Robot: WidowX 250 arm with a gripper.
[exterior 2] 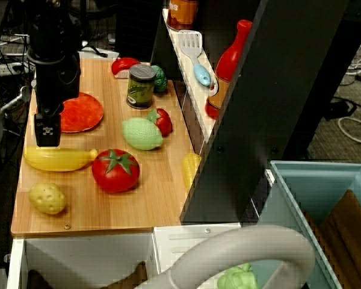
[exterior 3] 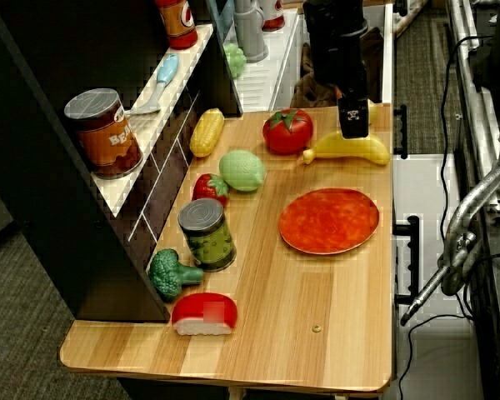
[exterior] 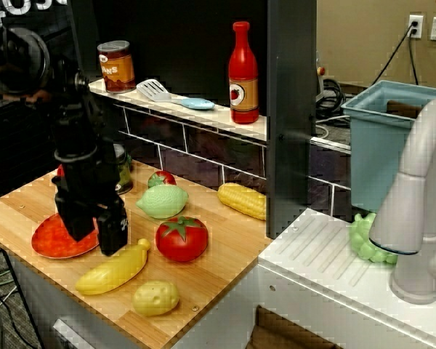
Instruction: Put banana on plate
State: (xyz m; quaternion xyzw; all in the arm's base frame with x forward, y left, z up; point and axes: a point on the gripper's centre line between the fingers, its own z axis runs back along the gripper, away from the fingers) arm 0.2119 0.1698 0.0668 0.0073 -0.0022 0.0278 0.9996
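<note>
The yellow banana (exterior: 112,270) lies flat on the wooden board near its front edge, between the red-orange plate (exterior: 49,243) and the red tomato (exterior: 182,238). My black gripper (exterior: 94,227) hangs pointing down, just over the banana (exterior 2: 60,159) on the side toward the plate (exterior 2: 81,112). Its two fingers stand apart with nothing between them. From the opposite side the gripper (exterior 3: 352,123) sits right above the banana's (exterior 3: 350,150) middle, and the plate (exterior 3: 329,220) is empty.
A lumpy yellow potato (exterior: 155,297) lies at the front edge. A green lemon (exterior: 162,201), strawberry (exterior: 161,178), corn cob (exterior: 241,200) and green can (exterior 2: 140,86) stand further back. A shelf above holds a can (exterior: 116,65), spatula (exterior: 154,89) and red bottle (exterior: 243,73).
</note>
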